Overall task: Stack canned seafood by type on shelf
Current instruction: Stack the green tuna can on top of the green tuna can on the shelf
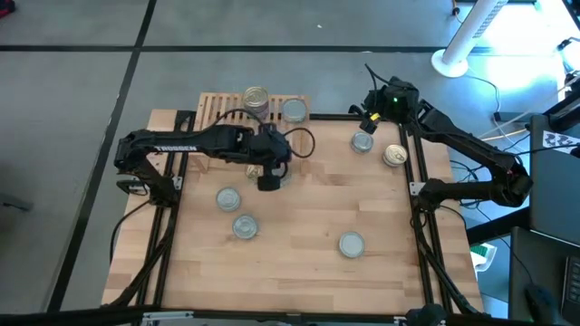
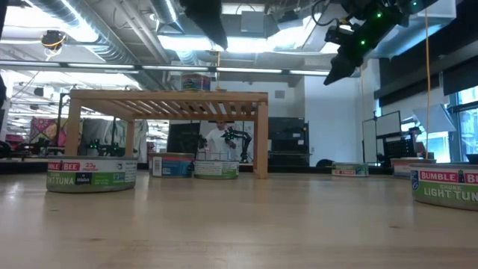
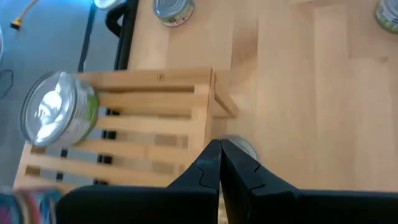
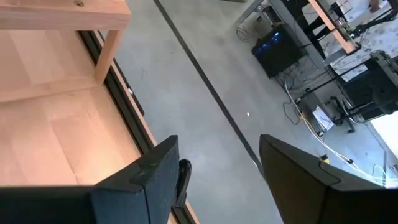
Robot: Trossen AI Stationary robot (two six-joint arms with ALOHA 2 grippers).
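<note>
Left gripper [image 1: 269, 182] over table [image 1: 299, 272] just in front of shelf [image 1: 217, 109], fingers [image 3: 211, 165] pressed fully together, nothing held; silver lid of one tin [image 3: 244, 148] partly visible directly beneath fingertips in left wrist view

Right gripper [image 1: 370, 101] raised at far right corner of table, beyond the edge, fingers [image 4: 155, 168] parted wide, nothing between them; only floor visible in the gap

Shelf at far edge of table, left of centre; slatted top carrying a stack of tuna tins [image 1: 256, 100] with gold lid uppermost, number in the stack not discernible; silver-lidded tin [image 1: 294, 110] at shelf's right end

Loose tins on table: one silver-lidded [image 1: 362, 142] and one gold-lidded near right edge, close together but apart; two silver-lidded [image 1: 228, 198] [image 1: 245, 226] left of centre; one silver-lidded [image 1: 352, 243] toward near right, well apart from the rest

Low view: Bumble Bee light tuna labels legible on nearest tins [image 2: 91, 173] [image 2: 445, 186]; further tins [image 2: 173, 165] resting under the shelf's span
</note>
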